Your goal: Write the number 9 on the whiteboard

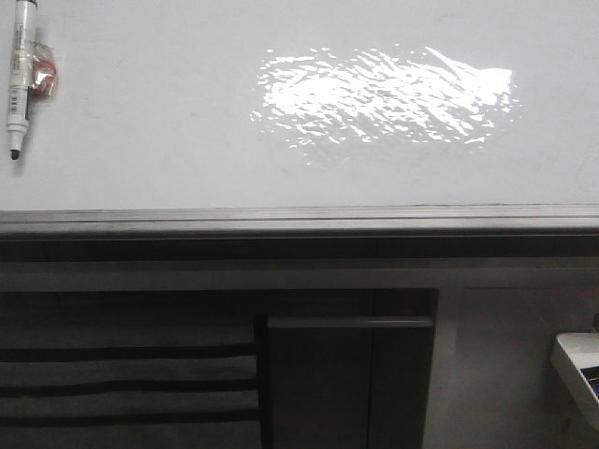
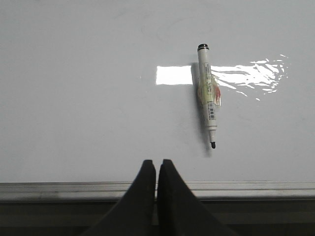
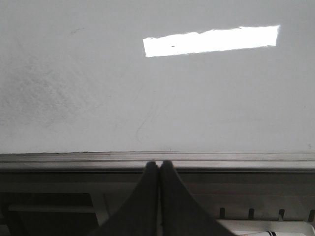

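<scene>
The whiteboard [image 1: 187,140] lies flat, glossy white with a bright glare patch and a grey metal edge strip [image 1: 299,218]. No number 9 shows on it. A white marker with a black tip [image 1: 21,75] lies uncapped at the board's far left; it also shows in the left wrist view [image 2: 207,93]. My left gripper [image 2: 157,163] is shut and empty over the board's near edge, the marker tip a little beyond it. My right gripper [image 3: 158,164] is shut and empty at the edge strip [image 3: 157,160]. Neither gripper shows in the front view.
Dark grey cabinet fronts [image 1: 346,374] with slatted panels stand below the board's near edge. A white tray corner [image 1: 578,369] shows at the lower right. Faint smudges mark the board in the right wrist view [image 3: 44,93].
</scene>
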Robot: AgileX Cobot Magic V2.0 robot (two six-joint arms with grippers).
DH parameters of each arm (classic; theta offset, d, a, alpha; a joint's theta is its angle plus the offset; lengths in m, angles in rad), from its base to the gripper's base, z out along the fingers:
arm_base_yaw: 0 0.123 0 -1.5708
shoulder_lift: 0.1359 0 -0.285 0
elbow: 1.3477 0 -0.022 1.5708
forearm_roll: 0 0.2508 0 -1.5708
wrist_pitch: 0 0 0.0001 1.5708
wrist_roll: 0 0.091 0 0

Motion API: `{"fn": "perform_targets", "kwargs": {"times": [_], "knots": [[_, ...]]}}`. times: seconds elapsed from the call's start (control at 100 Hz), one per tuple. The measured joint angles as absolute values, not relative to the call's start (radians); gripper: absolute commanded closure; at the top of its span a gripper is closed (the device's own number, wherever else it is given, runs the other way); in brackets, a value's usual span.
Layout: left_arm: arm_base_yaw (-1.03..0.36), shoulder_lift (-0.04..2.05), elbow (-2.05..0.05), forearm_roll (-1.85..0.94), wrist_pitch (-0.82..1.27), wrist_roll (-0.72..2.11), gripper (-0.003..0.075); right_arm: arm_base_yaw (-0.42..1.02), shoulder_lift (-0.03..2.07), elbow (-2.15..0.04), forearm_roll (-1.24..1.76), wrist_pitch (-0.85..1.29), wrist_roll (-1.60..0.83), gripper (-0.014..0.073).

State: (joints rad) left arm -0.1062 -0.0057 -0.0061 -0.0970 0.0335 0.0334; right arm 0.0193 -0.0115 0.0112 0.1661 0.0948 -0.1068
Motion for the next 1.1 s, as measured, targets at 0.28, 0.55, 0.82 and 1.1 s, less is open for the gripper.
{"fn": "perform_targets", "kwargs": {"times": [0.28,0.55,0.82,1.1], "knots": [[-0.106,-0.006,-0.006,-0.097,0.033,0.033,0.0741,0.019,-0.011,0.011,0.166,0.095,-0.107,0.0666],[-0.106,-0.006,-0.006,-0.097,0.033,0.033,0.0741,0.019,-0.011,0.011,0.166,0.095,-0.107,0.0666],[-0.106,-0.006,-0.006,-0.097,0.033,0.033,0.0741,0.019,-0.011,0.011,0.166,0.051,-0.107,0.0666],[-0.106,-0.006,-0.006,-0.098,0.023,0.033,0.0741,0.019,-0.011,0.011,0.166,-0.019,-0.107,0.0666]]}}
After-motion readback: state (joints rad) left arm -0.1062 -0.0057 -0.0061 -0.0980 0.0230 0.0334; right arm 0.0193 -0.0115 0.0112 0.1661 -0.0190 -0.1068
